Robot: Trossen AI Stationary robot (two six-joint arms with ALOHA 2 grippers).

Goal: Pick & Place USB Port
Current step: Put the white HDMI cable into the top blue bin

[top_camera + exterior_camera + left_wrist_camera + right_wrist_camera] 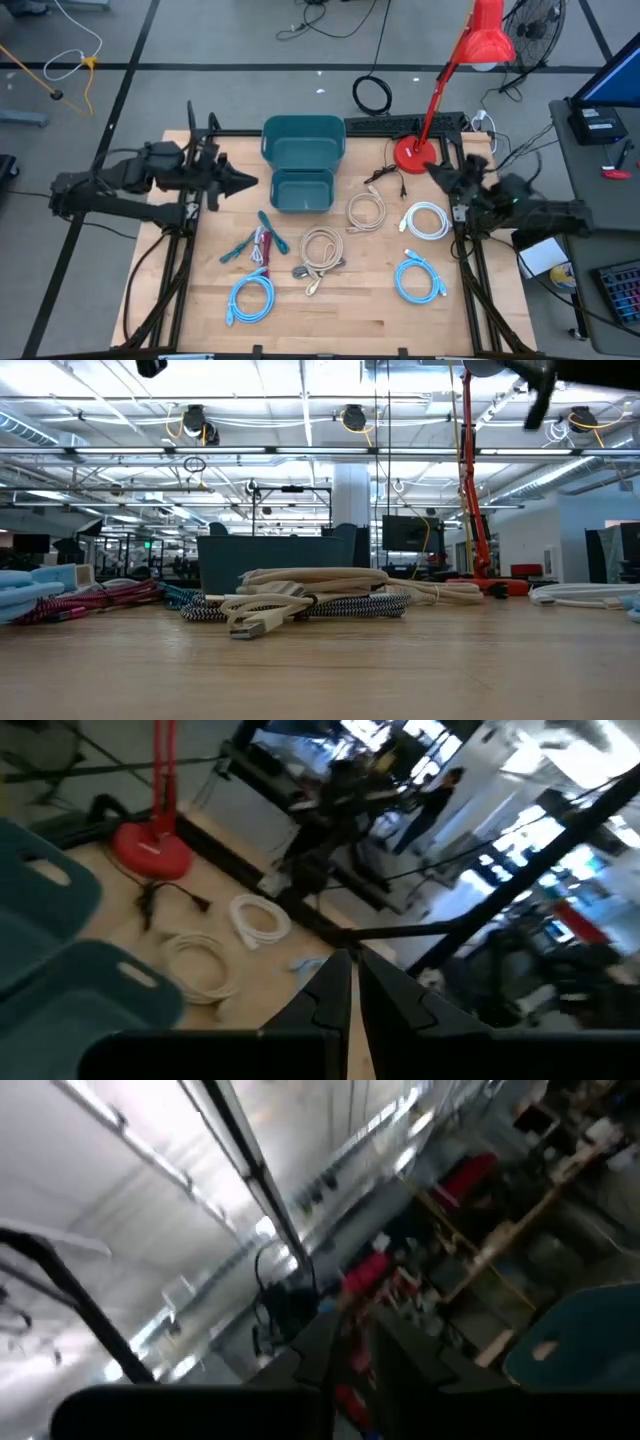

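Observation:
Several coiled USB cables lie flat on the wooden table: a white one (425, 220), two beige ones (365, 212) (320, 248), two light blue ones (250, 298) (418, 278), and a teal-and-red bundle (255, 240). In the low view the beige coil (300, 595) lies nearest, with its plug (250, 627) on the wood. My left gripper (248, 182) hovers shut over the table's left side, pointing right, next to the teal bins. My right gripper (437, 170) hovers slightly open near the red lamp base, pointing left. Neither touches a cable.
Two teal bins (303, 140) (302, 190) stand at the far middle of the table. A red desk lamp's base (415, 152) rests at the far right, with its black cord (385, 178) beside it. Bare wood shows along the near edge (330, 325).

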